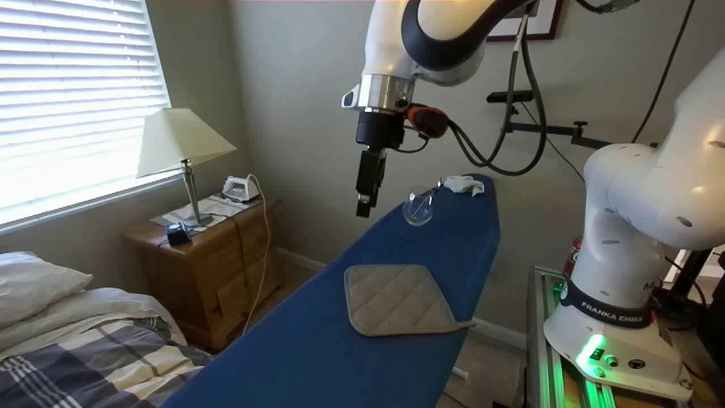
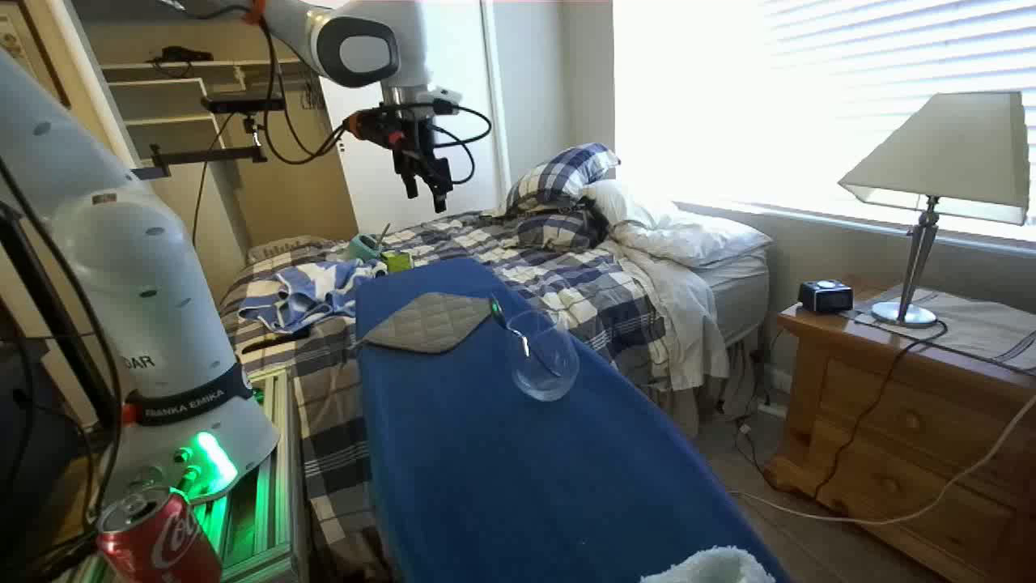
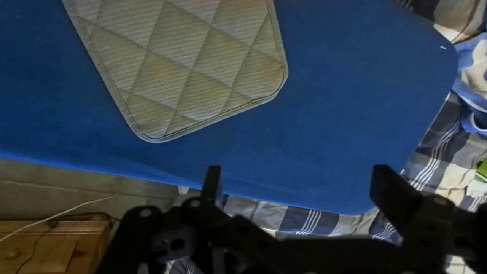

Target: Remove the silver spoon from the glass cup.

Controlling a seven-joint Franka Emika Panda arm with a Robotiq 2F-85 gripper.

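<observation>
The clear glass cup [image 1: 418,211] stands on the blue ironing board, and it also shows in an exterior view [image 2: 544,368]. The thin silver spoon [image 2: 498,314] stands tilted in the cup, its upper end sticking out above the rim; it is small and faint in an exterior view [image 1: 438,185]. My gripper [image 1: 364,207] hangs in the air above the board, pointing down, apart from the cup and spoon. It also shows in an exterior view [image 2: 426,198]. In the wrist view its fingers [image 3: 296,169] are wide apart with nothing between them. Cup and spoon are out of the wrist view.
A tan quilted pad [image 1: 399,300] lies on the blue ironing board [image 1: 317,340] and shows in the wrist view [image 3: 190,68]. A white cloth [image 1: 463,185] lies near the cup. A bed [image 2: 453,235] and a nightstand with a lamp [image 2: 939,162] stand beside the board.
</observation>
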